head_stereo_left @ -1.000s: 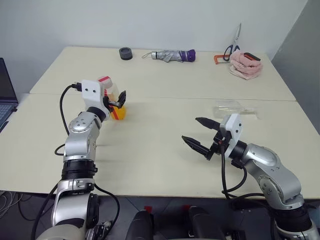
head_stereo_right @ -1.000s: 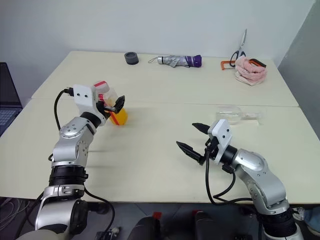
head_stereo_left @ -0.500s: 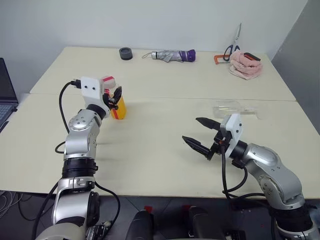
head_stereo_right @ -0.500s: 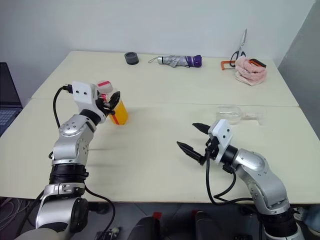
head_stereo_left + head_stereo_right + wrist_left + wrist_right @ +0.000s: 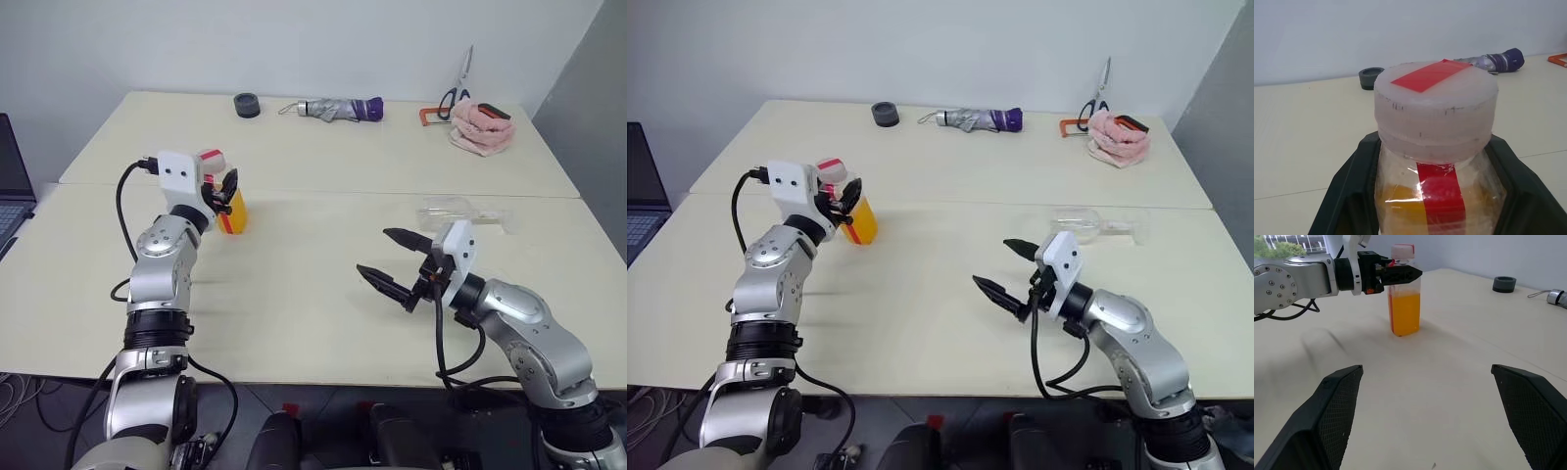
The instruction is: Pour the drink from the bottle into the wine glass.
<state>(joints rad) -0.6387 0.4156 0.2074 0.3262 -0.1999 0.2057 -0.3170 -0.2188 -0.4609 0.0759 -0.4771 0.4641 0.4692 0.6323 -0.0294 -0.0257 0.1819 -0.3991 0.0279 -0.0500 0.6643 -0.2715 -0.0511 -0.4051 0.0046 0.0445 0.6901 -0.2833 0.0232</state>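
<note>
Left gripper (image 5: 228, 192) is pinching the bottle (image 5: 1403, 303) just under its cap, approx 10 o'clock on the table (image 5: 313, 284). Right gripper (image 5: 389, 262) sits spread wide w/ nothing in it. Imo lift straight up so the bottle doesn't tip.

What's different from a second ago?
The left gripper has closed on the bottle, just under its cap; the bottle, tilted before, now stands upright on the table. The right gripper stayed open and in place, and the wine glass still lies on its side.
</note>
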